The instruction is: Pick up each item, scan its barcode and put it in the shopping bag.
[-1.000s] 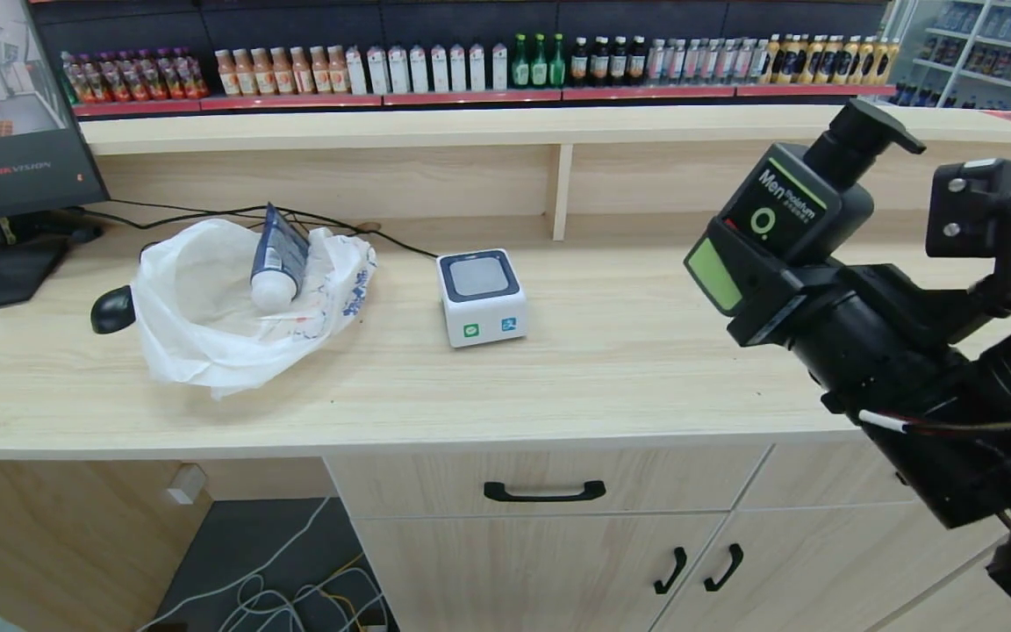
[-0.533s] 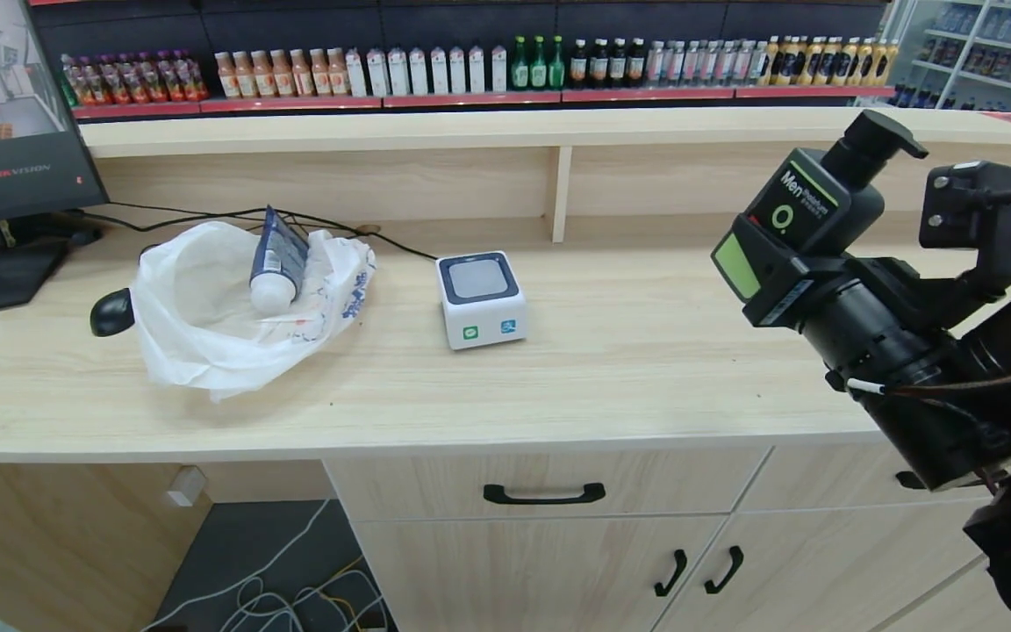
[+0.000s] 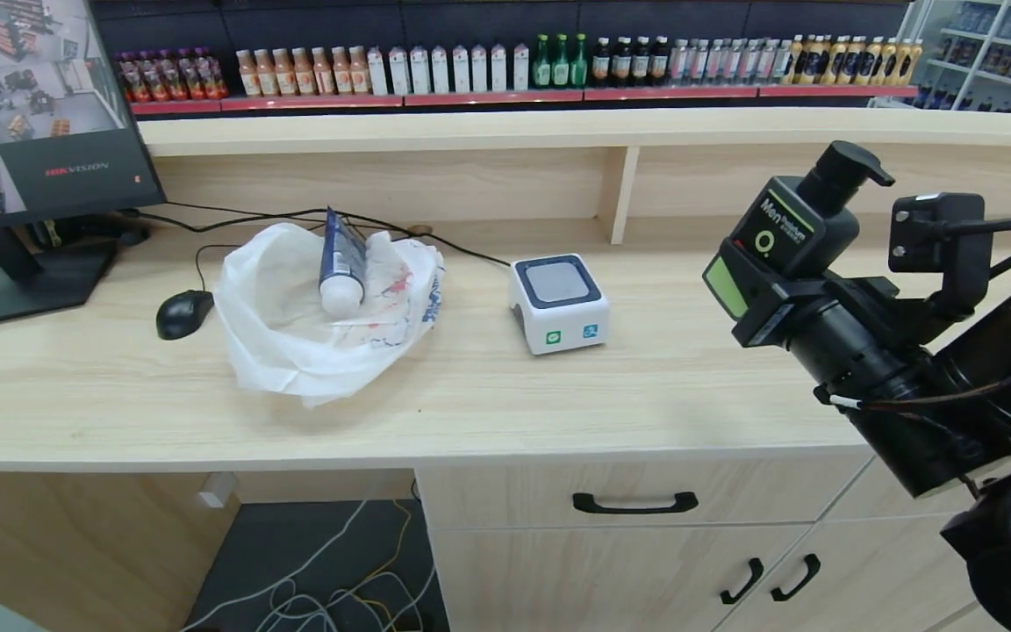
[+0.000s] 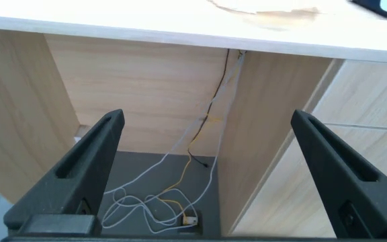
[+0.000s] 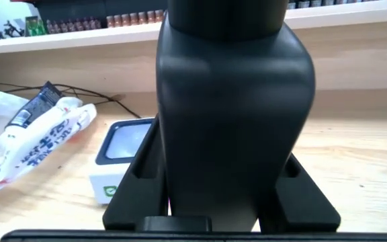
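Note:
My right gripper [image 3: 791, 298] is shut on a black pump bottle [image 3: 786, 237] with a green label, held tilted above the right part of the wooden counter [image 3: 646, 386]. The white barcode scanner [image 3: 558, 303] stands on the counter to the bottle's left. Further left lies the white shopping bag [image 3: 295, 342], open, with a blue and white tube [image 3: 340, 263] in it. In the right wrist view the bottle [image 5: 234, 101] stands between the jaws, with the scanner [image 5: 123, 158] and bag [image 5: 32, 158] beyond. My left gripper [image 4: 207, 175] hangs open below the counter's edge.
A monitor [image 3: 32, 132] stands at the far left, a black mouse [image 3: 182, 313] beside the bag. Cables run along the back of the counter under a raised ledge [image 3: 558, 132]. Drawers [image 3: 637, 502] and loose cables [image 4: 173, 202] lie below the counter.
The head view has shifted, so everything on the counter shows further right. The held bottle now stands lower and closer to the scanner than before.

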